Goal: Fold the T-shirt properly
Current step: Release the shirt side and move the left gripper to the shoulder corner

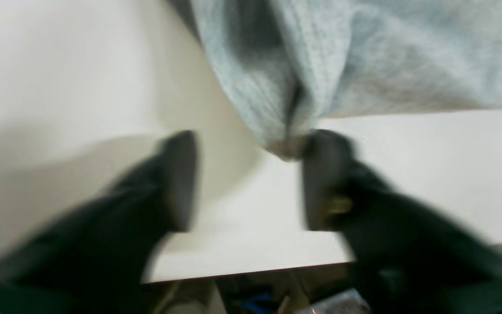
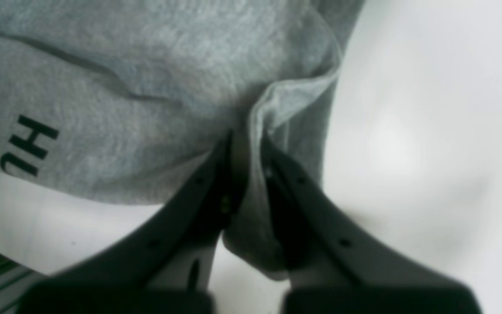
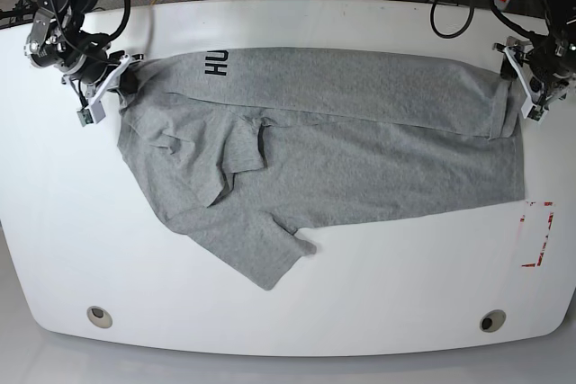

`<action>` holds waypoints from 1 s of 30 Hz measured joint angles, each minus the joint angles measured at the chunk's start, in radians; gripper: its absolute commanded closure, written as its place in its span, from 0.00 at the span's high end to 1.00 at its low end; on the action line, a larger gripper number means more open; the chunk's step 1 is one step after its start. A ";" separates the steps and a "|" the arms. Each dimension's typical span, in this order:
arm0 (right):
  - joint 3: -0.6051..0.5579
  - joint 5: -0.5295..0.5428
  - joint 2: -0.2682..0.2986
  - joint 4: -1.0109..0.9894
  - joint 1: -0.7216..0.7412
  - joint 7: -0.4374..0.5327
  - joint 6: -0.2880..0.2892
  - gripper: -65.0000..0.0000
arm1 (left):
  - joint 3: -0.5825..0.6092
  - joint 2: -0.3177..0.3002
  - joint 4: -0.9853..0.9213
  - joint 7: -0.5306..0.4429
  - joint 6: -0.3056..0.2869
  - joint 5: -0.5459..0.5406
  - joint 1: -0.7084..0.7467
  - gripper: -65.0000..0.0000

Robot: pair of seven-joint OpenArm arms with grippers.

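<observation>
T-shirt (image 3: 360,159): grey, spread lengthwise across the white counter (image 3: 288,312), its far long edge folded over toward the middle; black letters "HU" show on the fold.
Sleeve (image 3: 247,245): lies flat, pointing toward the near edge.
Right tool (image 2: 244,174): closed tight on a bunched fold of the T-shirt at its end near the letters.
Left tool (image 1: 251,179): jaws apart, one fingertip (image 1: 327,174) touching a gathered corner of cloth at the opposite end; nothing pinched between them.
Red marks (image 3: 538,233): on the counter beside the hem end.
</observation>
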 measured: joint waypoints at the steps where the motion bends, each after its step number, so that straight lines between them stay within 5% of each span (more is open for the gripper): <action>1: 0.000 0.000 0.000 0.000 0.000 0.000 0.000 0.00 | 0.000 0.000 -0.014 0.002 0.000 0.003 -0.005 0.24; 6: 0.000 0.000 0.001 0.000 0.000 0.000 0.000 0.00 | -0.005 0.001 -0.073 0.000 0.000 0.006 -0.054 0.07; 18: 0.005 0.000 0.004 0.000 -0.003 0.000 0.000 0.00 | -0.164 -0.003 -0.061 0.004 0.000 0.006 -0.044 0.06; 23: 0.005 0.000 0.008 0.000 -0.008 0.000 0.000 0.00 | -0.182 -0.065 -0.062 0.004 0.000 0.002 -0.013 0.07; 26: 0.005 0.000 0.006 0.000 -0.007 0.000 0.000 0.00 | -0.188 -0.078 -0.060 0.006 0.000 -0.002 -0.002 0.19; 30: 0.005 0.000 0.003 0.000 -0.009 0.000 0.000 0.00 | -0.173 -0.060 -0.046 0.075 0.000 -0.080 0.021 0.52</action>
